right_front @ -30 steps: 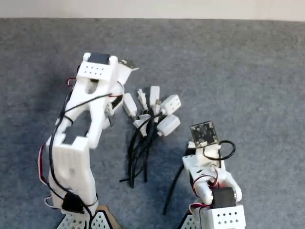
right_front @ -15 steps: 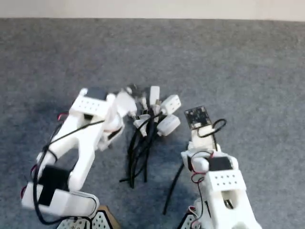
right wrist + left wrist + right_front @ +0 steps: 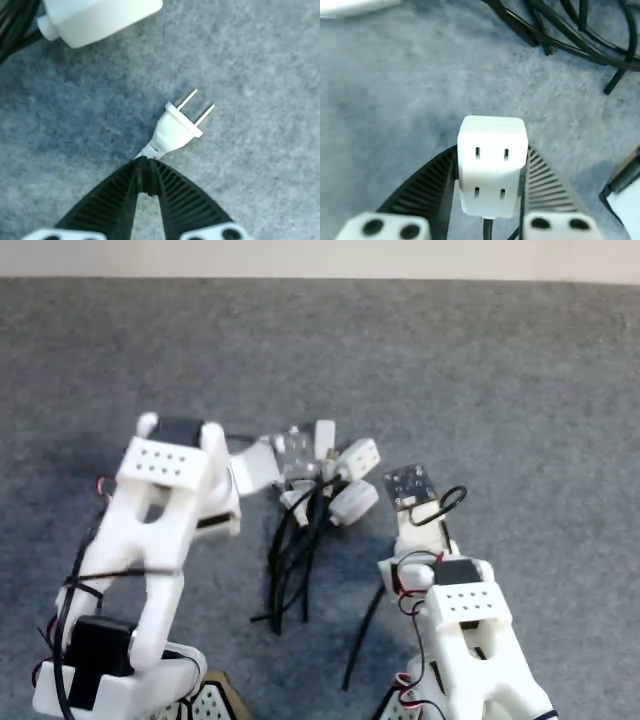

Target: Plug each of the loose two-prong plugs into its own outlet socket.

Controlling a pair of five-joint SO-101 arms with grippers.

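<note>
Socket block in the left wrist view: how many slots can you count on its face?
4 on the socket block: one pair farther from its cord, one pair nearer. Other faces are hidden.

Fixed overhead, looking down the grey table (image 3: 520, 390) from its near end. On each wrist, close in, aimed past the jaws: left at a clamped socket block (image 3: 492, 160), right at a pinched plug (image 3: 176, 131). Shared with overhead: black cords (image 3: 290, 560).
</note>
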